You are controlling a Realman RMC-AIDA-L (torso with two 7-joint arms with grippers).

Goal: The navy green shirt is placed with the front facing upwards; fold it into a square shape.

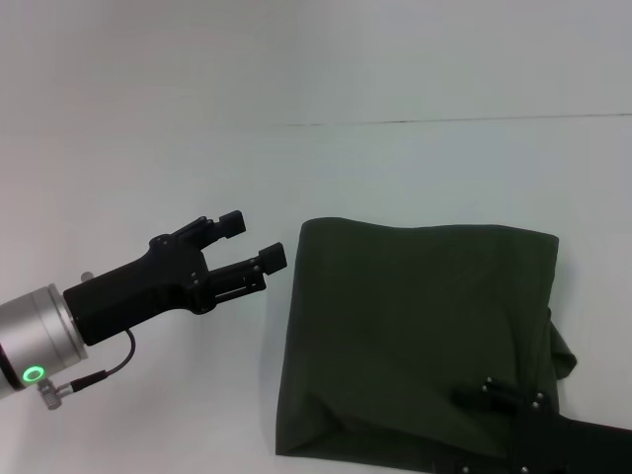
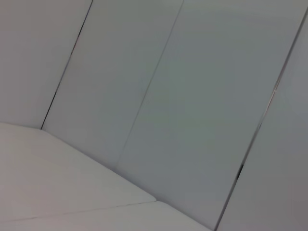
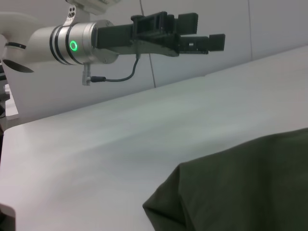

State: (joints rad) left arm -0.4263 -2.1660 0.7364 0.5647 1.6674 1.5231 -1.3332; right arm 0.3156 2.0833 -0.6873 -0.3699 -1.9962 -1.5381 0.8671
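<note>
The navy green shirt [image 1: 415, 326] lies folded into a rough rectangle on the white table [image 1: 138, 168], plain side up, with no lettering or collar showing. Its right edge bulges out in a loose fold [image 1: 563, 355]. My left gripper [image 1: 253, 240] is open and empty, raised above the table just left of the shirt's upper left corner. It also shows in the right wrist view [image 3: 204, 31], high above the tabletop. My right gripper [image 1: 513, 400] sits low over the shirt's near right part. A shirt corner [image 3: 163, 207] shows at the lower right of the right wrist view.
The table's far edge [image 1: 395, 122] runs across the back, with a pale wall behind it. The left wrist view shows only the wall panels [image 2: 192, 96] and a strip of table [image 2: 57, 183]. White tabletop lies left of the shirt.
</note>
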